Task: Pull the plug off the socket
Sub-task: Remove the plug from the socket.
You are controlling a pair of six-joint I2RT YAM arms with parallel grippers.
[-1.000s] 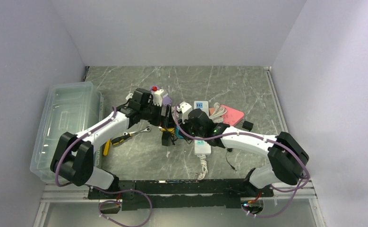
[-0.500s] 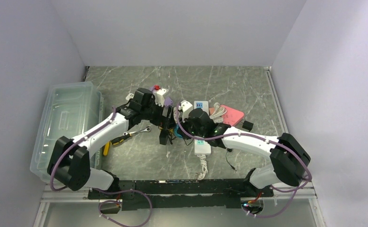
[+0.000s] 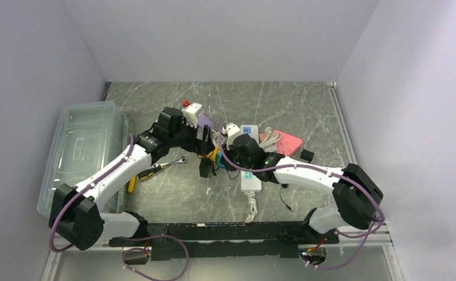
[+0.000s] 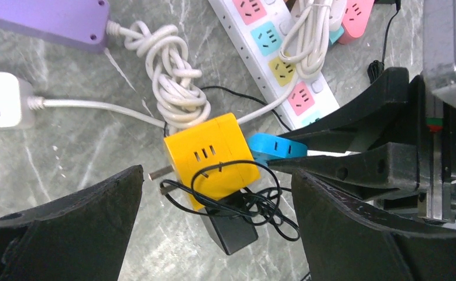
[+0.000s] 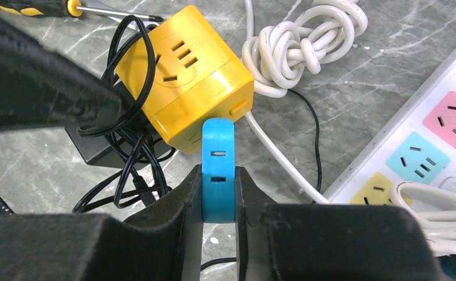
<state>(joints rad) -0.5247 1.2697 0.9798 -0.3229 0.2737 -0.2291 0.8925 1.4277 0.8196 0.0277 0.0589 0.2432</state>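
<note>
A yellow cube socket (image 4: 211, 155) is held up above the marble table, also seen in the right wrist view (image 5: 184, 88) and the top view (image 3: 213, 155). A black plug (image 4: 231, 225) with a tangled thin black cable sits against the cube's lower face. A blue adapter (image 5: 218, 158) juts from the cube's other side. My right gripper (image 5: 218, 190) is shut on the blue adapter. My left gripper (image 4: 216, 181) is open wide above the cube and the black plug, one finger on each side, touching neither.
A white power strip with coloured sockets (image 4: 284, 58) and a knotted white cable (image 4: 170, 76) lie just beyond the cube. A purple strip (image 4: 50, 17) and a white adapter (image 4: 0, 99) are at the left. A clear bin (image 3: 85, 146) stands far left, with hand tools (image 3: 155, 170) beside it.
My left arm's wrist has risen a little, its open fingers still over the cube. My right gripper has stayed shut on the blue adapter.
</note>
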